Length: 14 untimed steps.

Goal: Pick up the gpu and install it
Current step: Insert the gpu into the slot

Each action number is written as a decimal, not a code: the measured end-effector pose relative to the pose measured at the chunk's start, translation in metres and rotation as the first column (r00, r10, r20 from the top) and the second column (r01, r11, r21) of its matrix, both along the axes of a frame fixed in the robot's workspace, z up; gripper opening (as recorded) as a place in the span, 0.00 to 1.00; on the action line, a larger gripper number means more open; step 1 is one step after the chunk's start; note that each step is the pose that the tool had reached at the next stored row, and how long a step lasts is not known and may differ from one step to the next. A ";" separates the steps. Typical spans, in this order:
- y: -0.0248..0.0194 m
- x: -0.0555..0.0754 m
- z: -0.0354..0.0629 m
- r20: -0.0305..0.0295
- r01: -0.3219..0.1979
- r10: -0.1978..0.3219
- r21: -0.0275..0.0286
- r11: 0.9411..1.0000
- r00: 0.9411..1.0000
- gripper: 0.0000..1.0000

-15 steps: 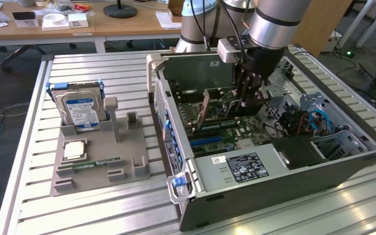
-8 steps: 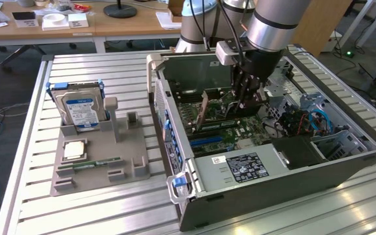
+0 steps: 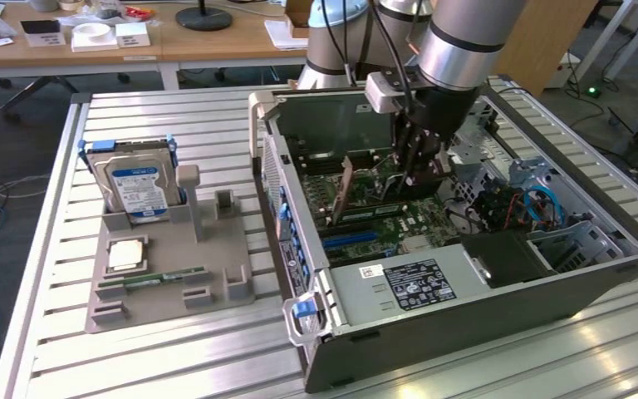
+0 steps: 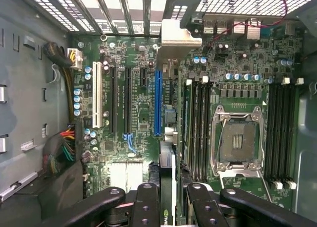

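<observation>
Your claw [image 3: 421,179], upper centre in the exterior view, is clamped on the gpu [image 4: 166,167] just beside the blue slot [image 4: 157,103]; a misaligned push could jam its edge.

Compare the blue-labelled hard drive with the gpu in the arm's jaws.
The hard drive stands in the grey holder on the table, outside the case; the gpu hangs inside the case, above the motherboard.
The hard drive is silver with a blue label; the gpu is dark with a green mark.
Nothing grips the hard drive; the jaws clamp the gpu.
Both stand on edge, not flat.
</observation>
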<state>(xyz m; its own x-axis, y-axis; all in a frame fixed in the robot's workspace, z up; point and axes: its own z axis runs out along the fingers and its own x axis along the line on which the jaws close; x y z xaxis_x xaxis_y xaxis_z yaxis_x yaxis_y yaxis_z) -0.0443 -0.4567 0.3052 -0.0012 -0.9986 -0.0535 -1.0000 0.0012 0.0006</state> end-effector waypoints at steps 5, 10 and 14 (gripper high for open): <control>0.0000 0.000 -0.0039 0.000 0.000 0.000 0.000 1.000 1.000 0.26; 0.0000 -0.001 -0.0044 0.001 0.000 0.000 0.001 1.000 1.000 0.26; 0.0000 -0.004 -0.0072 0.010 -0.007 0.007 0.001 1.000 1.000 0.26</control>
<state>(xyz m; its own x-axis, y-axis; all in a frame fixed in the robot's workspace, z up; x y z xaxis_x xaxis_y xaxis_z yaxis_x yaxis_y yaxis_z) -0.0484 -0.4567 0.2980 0.0059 -0.9985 -0.0544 -0.9999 -0.0054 -0.0092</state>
